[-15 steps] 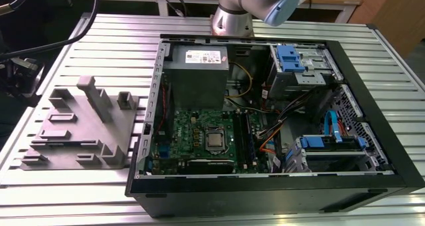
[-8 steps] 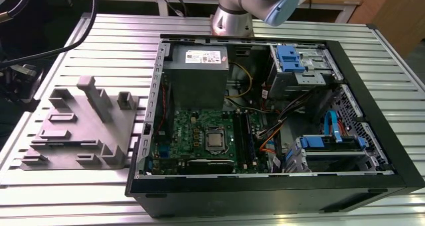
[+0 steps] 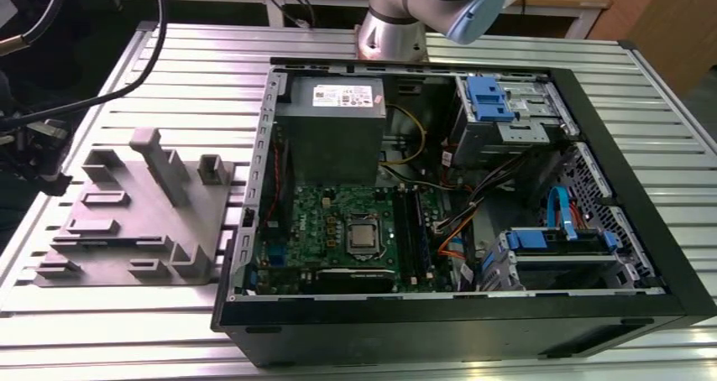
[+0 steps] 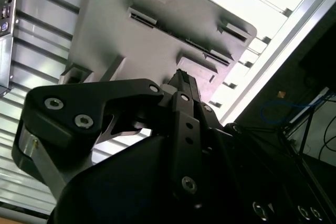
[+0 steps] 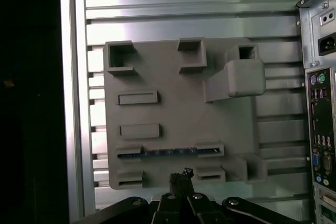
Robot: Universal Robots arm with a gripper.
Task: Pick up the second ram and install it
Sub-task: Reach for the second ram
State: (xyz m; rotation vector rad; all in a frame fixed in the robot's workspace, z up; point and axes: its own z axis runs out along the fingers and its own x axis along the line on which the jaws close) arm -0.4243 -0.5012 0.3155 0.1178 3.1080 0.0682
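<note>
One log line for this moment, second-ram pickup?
step: pick | end effector: shut, empty, over tray | second ram: lying in tray slot, not gripped

I can read no word, number or sign here. The only label I see is a white sticker (image 3: 348,95) on the top face of the grey power supply (image 3: 332,142). The supply sits in the back corner of the open computer case (image 3: 627,159), on the exterior view's left. The sticker carries dark print and a small coloured patch, all too fine for me to read.
</note>
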